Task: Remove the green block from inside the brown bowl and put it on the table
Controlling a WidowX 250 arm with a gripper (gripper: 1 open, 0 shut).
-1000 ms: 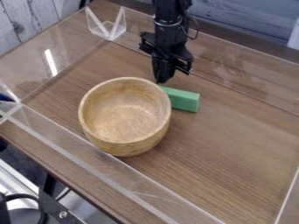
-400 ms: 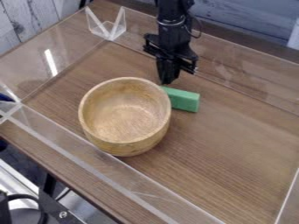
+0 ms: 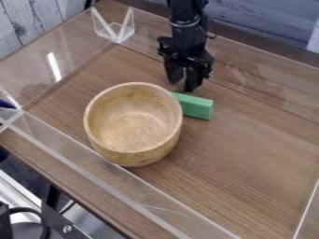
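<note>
Your dark metal gripper [image 3: 181, 86] is released; the bright green rectangular block [image 3: 195, 105] lies on the brown wood-grain table [image 3: 237, 140] at the round tan wooden bowl's [image 3: 132, 124] two o'clock, so nothing remains but withdrawing.

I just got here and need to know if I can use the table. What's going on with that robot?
The robot arm is working on moving a green block out of the wooden bowl. The block now lies on the table, just outside the bowl's rim, and nothing is left in the bowl. The tool is down right by the block's end; whether it touches the block is hard to tell from here.
</note>
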